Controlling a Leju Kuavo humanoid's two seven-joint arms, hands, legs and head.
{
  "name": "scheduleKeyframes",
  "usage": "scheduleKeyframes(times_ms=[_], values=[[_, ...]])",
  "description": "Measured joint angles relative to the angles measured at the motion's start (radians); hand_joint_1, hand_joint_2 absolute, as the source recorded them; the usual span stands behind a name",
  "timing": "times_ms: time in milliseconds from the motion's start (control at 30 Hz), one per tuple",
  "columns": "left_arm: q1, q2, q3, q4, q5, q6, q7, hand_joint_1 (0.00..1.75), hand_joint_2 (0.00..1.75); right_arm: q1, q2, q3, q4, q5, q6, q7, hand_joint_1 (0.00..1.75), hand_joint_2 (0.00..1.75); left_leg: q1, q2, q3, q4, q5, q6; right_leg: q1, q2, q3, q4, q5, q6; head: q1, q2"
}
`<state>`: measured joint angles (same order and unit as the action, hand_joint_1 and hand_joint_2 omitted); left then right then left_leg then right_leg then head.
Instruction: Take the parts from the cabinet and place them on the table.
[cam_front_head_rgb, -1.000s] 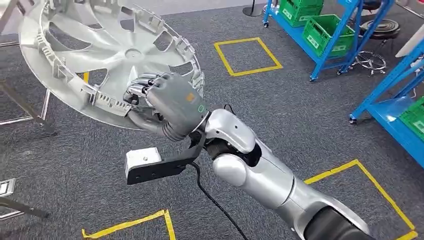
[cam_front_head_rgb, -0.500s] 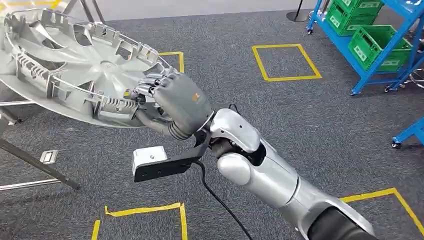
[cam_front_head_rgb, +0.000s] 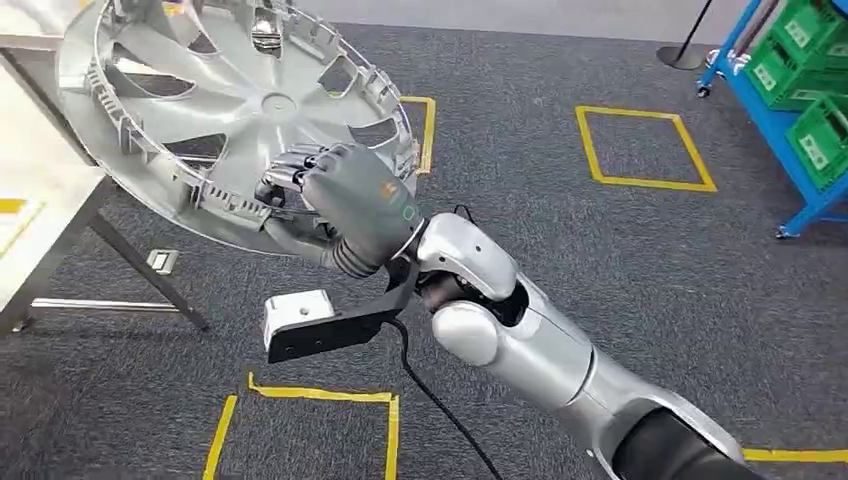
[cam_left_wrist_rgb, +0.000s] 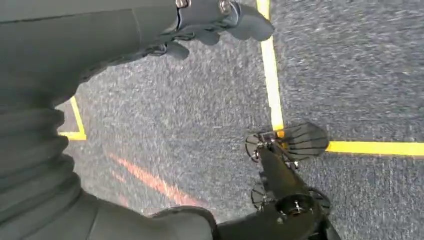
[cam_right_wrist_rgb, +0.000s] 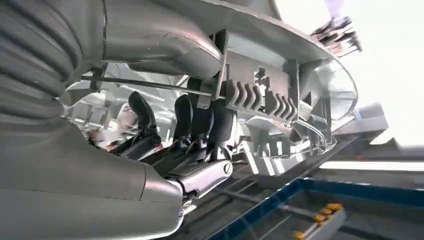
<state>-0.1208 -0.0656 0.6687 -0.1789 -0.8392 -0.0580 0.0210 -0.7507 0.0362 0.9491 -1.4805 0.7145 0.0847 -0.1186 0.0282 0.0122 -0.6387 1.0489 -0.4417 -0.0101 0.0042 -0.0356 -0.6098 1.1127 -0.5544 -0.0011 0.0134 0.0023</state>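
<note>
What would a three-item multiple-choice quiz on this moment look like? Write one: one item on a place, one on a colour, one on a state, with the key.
1. Where does the right hand grip the silver wheel cover?
A. at its rim
B. at its centre hub
C. nowhere

2. What colour are the crates on the blue rack?
A. red
B. green
C. white

3. How is the left hand?
A. holding a crate
B. holding nothing, over the carpet
C. pressing on the table

Key: 1 A, the fingers wrap the ribbed edge in the head and right wrist views. 2 B, the crates at the head view's far right are green. 3 B, the left wrist view shows nothing in that hand, with grey floor and yellow tape beyond.
</note>
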Motion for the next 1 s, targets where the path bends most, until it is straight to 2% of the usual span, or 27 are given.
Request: scheduleKeyframes(times_ms=[33, 67, 100, 133, 167, 200, 233, 267, 300, 367, 400, 433, 467, 500, 533, 567, 600, 633, 667, 700, 733, 767, 800, 833, 933, 967, 1000], values=[[-0.002, 0.0, 0.0, 0.0, 0.0, 0.0, 0.0, 0.0, 1.75, -0.001, -0.001, 0.0, 0.003, 0.0, -0.002, -0.001, 1.75, 1.75, 0.0, -0.011, -0.003, 0.0, 0.002, 0.003, -0.002, 0.023, -0.035, 0.077, -0.041, 0.003, 0.004, 0.0], [-0.003, 0.0, 0.0, 0.0, 0.001, 0.0, 0.0, 0.0, 1.75, 0.0, -0.003, 0.0, 0.008, -0.001, -0.002, -0.002, 1.75, 1.75, -0.001, -0.025, -0.006, 0.0, 0.004, 0.006, -0.003, 0.029, -0.077, 0.165, -0.078, 0.004, 0.004, 0.0], [-0.003, 0.001, 0.0, 0.0, 0.002, 0.0, 0.0, 0.0, 1.75, 0.001, -0.003, 0.0, 0.013, -0.002, -0.002, -0.002, 1.75, 1.75, -0.003, -0.041, -0.008, 0.0, 0.005, 0.007, -0.003, 0.03, -0.113, 0.235, -0.098, 0.004, 0.003, 0.0], [-0.001, 0.001, 0.0, 0.0, 0.003, 0.0, 0.0, 0.0, 1.75, 0.001, -0.003, 0.0, 0.016, -0.002, -0.002, -0.003, 1.75, 1.75, -0.004, -0.054, -0.01, 0.001, 0.007, 0.007, -0.003, 0.03, -0.126, 0.256, -0.095, 0.001, 0.003, 0.0], [0.0, 0.001, 0.0, 0.0, 0.003, 0.0, 0.0, 0.0, 1.75, 0.001, -0.003, 0.0, 0.02, -0.003, -0.002, -0.003, 1.75, 1.75, -0.004, -0.069, -0.011, 0.002, 0.009, 0.006, -0.002, 0.032, -0.115, 0.23, -0.068, -0.003, 0.004, 0.0], [0.0, 0.001, 0.0, 0.0, 0.003, 0.0, 0.0, 0.0, 1.75, 0.001, -0.003, 0.0, 0.023, -0.003, -0.002, -0.003, 1.75, 1.75, -0.004, -0.086, -0.012, 0.002, 0.011, 0.003, -0.002, 0.038, -0.081, 0.159, -0.025, -0.008, 0.003, 0.0], [-0.001, 0.001, 0.0, 0.0, 0.003, 0.0, 0.0, 0.0, 1.75, 0.0, -0.003, 0.0, 0.023, -0.003, -0.001, -0.004, 1.75, 1.75, -0.003, -0.103, -0.012, 0.002, 0.014, 0.0, -0.003, 0.053, -0.028, 0.054, 0.026, -0.016, 0.004, 0.0], [-0.002, 0.001, 0.0, 0.0, 0.003, 0.0, 0.0, 0.0, 1.75, -0.001, -0.003, 0.0, 0.023, -0.003, -0.001, -0.004, 1.75, 1.75, 0.0, -0.117, -0.013, 0.002, 0.017, -0.004, -0.003, 0.091, 0.018, -0.035, 0.059, -0.022, 0.003, 0.0], [-0.002, -0.002, 0.0, 0.0, 0.003, 0.0, 0.0, 0.0, 1.75, -0.001, -0.003, 0.0, 0.024, -0.004, -0.001, -0.004, 1.75, 1.75, -0.002, -0.125, -0.018, 0.001, 0.021, -0.012, -0.002, 0.127, 0.026, -0.06, 0.046, -0.018, 0.001, 0.0], [-0.001, -0.001, 0.0, 0.0, 0.003, 0.0, 0.0, 0.0, 1.75, -0.003, -0.003, 0.001, 0.027, -0.004, -0.002, -0.005, 1.75, 1.75, 0.004, -0.145, -0.025, -0.004, 0.03, -0.026, 0.006, 0.102, 0.023, -0.066, 0.056, -0.018, 0.006, 0.0], [0.002, -0.002, 0.0, 0.0, 0.003, 0.0, 0.0, 0.0, 1.75, -0.003, -0.002, 0.002, 0.027, -0.003, -0.001, -0.005, 1.75, 1.75, 0.007, -0.158, -0.026, -0.012, 0.036, -0.035, 0.009, 0.094, 0.023, -0.066, 0.058, -0.023, 0.007, 0.0], [0.004, -0.001, 0.0, 0.001, 0.003, 0.0, 0.0, 0.0, 1.75, -0.004, 0.0, 0.002, 0.027, -0.003, -0.002, -0.006, 1.75, 1.75, 0.005, -0.17, -0.029, -0.018, 0.041, -0.043, 0.005, 0.079, 0.025, -0.076, 0.066, -0.03, 0.007, 0.0], [0.005, -0.001, 0.0, 0.002, 0.003, 0.0, 0.0, 0.0, 1.75, -0.006, 0.004, 0.002, 0.028, -0.004, -0.002, -0.005, 1.75, 1.75, 0.005, -0.134, -0.036, -0.008, 0.034, -0.04, -0.002, 0.061, 0.029, -0.087, 0.075, -0.037, 0.007, 0.0], [0.005, -0.003, 0.0, 0.002, 0.003, -0.001, 0.0, 0.0, 1.75, -0.007, 0.007, 0.003, 0.029, -0.004, -0.002, -0.007, 1.75, 1.75, -0.005, -0.07, -0.05, 0.025, 0.004, -0.042, 0.0, 0.051, 0.03, -0.092, 0.078, -0.045, -0.002, 0.0], [0.002, -0.003, 0.0, 0.002, 0.002, -0.001, 0.0, 0.0, 1.75, -0.008, 0.007, 0.003, 0.031, -0.004, -0.002, -0.006, 1.75, 1.75, -0.005, -0.038, -0.078, 0.088, -0.037, -0.046, 0.002, 0.038, 0.028, -0.092, 0.078, -0.046, -0.005, 0.0], [-0.001, -0.003, 0.0, 0.002, 0.002, -0.001, 0.0, 0.0, 1.75, -0.007, 0.007, 0.003, 0.033, -0.004, -0.002, -0.004, 1.75, 1.75, -0.004, -0.026, -0.108, 0.161, -0.074, -0.049, 0.004, 0.023, 0.027, -0.092, 0.077, -0.048, -0.005, 0.0], [-0.001, -0.002, 0.0, 0.002, 0.001, -0.001, 0.0, 0.0, 1.75, -0.006, 0.007, 0.003, 0.038, -0.004, -0.002, -0.003, 1.75, 1.75, -0.004, -0.022, -0.142, 0.245, -0.109, -0.053, 0.004, 0.006, 0.024, -0.091, 0.077, -0.049, -0.005, 0.0], [0.0, -0.001, 0.0, 0.002, 0.0, -0.001, 0.0, 0.0, 1.75, -0.005, 0.007, 0.003, 0.042, -0.004, -0.002, -0.002, 1.75, 1.75, -0.004, -0.022, -0.156, 0.29, -0.12, -0.056, 0.004, -0.009, 0.022, -0.09, 0.078, -0.049, -0.005, 0.0], [0.002, 0.0, 0.0, 0.002, 0.0, -0.001, 0.0, 0.0, 1.75, -0.005, 0.007, 0.003, 0.045, -0.004, -0.002, 0.0, 1.75, 1.75, -0.003, -0.02, -0.143, 0.276, -0.105, -0.057, 0.004, -0.022, 0.021, -0.089, 0.077, -0.048, -0.005, 0.0], [0.003, 0.001, 0.0, 0.002, 0.0, -0.001, 0.0, 0.0, 1.75, -0.005, 0.007, 0.003, 0.048, -0.004, -0.003, 0.002, 1.75, 1.75, -0.002, -0.015, -0.105, 0.222, -0.075, -0.059, 0.002, -0.035, 0.021, -0.087, 0.077, -0.047, -0.005, 0.0], [0.004, 0.003, 0.0, 0.002, 0.0, -0.001, 0.0, 0.0, 1.75, -0.005, 0.007, 0.003, 0.051, -0.005, -0.003, 0.002, 1.75, 1.75, -0.002, -0.001, -0.049, 0.129, -0.037, -0.061, 0.001, -0.049, 0.021, -0.083, 0.074, -0.044, -0.005, 0.0], [0.003, 0.004, 0.0, 0.001, 0.0, -0.001, 0.0, 0.0, 1.75, -0.005, 0.007, 0.003, 0.052, -0.007, -0.003, 0.002, 1.75, 1.75, -0.003, 0.032, 0.013, 0.027, -0.004, -0.062, 0.001, -0.06, 0.021, -0.075, 0.069, -0.038, -0.005, 0.0], [0.0, 0.002, 0.0, 0.002, 0.0, -0.001, -0.001, 0.0, 1.75, -0.006, 0.007, 0.003, 0.052, -0.007, -0.004, 0.002, 1.75, 1.75, -0.012, 0.076, 0.019, 0.006, -0.031, -0.05, 0.006, -0.068, 0.019, -0.072, 0.066, -0.033, -0.008, 0.0], [0.0, 0.004, 0.0, 0.001, 0.0, -0.001, -0.002, 0.0, 1.75, -0.006, 0.007, 0.003, 0.055, -0.007, -0.005, 0.002, 1.75, 1.75, -0.01, 0.067, 0.021, -0.002, -0.015, -0.034, 0.013, -0.075, 0.017, -0.065, 0.062, -0.028, -0.005, 0.0], [0.005, 0.005, 0.0, 0.002, 0.0, -0.001, -0.003, 0.0, 1.75, -0.007, 0.009, 0.003, 0.055, -0.007, -0.006, 0.002, 1.75, 1.75, -0.013, 0.034, 0.011, 0.003, -0.014, -0.016, 0.015, -0.102, 0.021, -0.07, 0.065, -0.019, -0.002, 0.0], [0.007, 0.005, 0.0, 0.002, 0.0, -0.001, -0.003, 0.0, 1.75, -0.009, 0.012, 0.003, 0.055, -0.006, -0.009, 0.002, 1.75, 1.75, -0.005, 0.019, 0.014, -0.004, -0.007, -0.004, 0.008, -0.09, 0.02, -0.063, 0.054, -0.007, -0.003, 0.0], [0.006, 0.004, 0.0, 0.002, 0.001, -0.001, -0.003, 0.0, 1.75, -0.01, 0.013, 0.003, 0.055, -0.007, -0.009, 0.001, 1.75, 1.75, -0.005, 0.011, 0.013, -0.004, -0.004, 0.001, 0.002, -0.036, 0.013, -0.037, 0.032, -0.002, -0.003, 0.0]])
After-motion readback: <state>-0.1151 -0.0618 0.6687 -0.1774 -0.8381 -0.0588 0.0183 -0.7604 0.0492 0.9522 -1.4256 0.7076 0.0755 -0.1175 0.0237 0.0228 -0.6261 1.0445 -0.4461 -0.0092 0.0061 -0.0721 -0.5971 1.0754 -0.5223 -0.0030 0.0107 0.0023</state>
